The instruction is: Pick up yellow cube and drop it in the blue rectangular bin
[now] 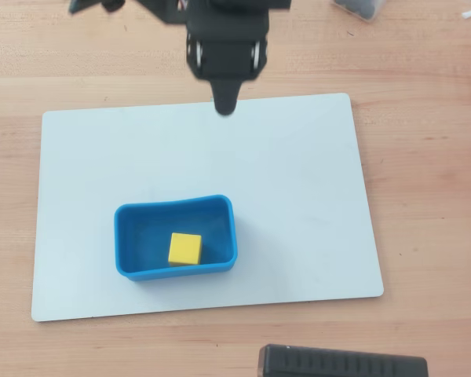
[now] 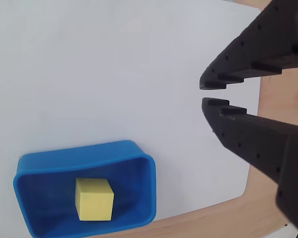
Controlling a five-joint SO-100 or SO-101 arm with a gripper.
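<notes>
The yellow cube (image 1: pixel 184 249) lies inside the blue rectangular bin (image 1: pixel 129 236), right of the bin's middle, on the white mat. In the wrist view the cube (image 2: pixel 93 198) sits on the floor of the bin (image 2: pixel 144 191) at the lower left. My gripper (image 1: pixel 225 106) hovers at the mat's far edge, well away from the bin and holding nothing. In the wrist view the gripper (image 2: pixel 203 94) comes in from the right with its black jaws nearly together, only a thin gap between the tips.
A white mat (image 1: pixel 298 204) covers the middle of the wooden table (image 1: pixel 432 157). A black ridged object (image 1: pixel 341 363) lies at the near edge. A dark item (image 1: pixel 361 6) sits at the far right corner.
</notes>
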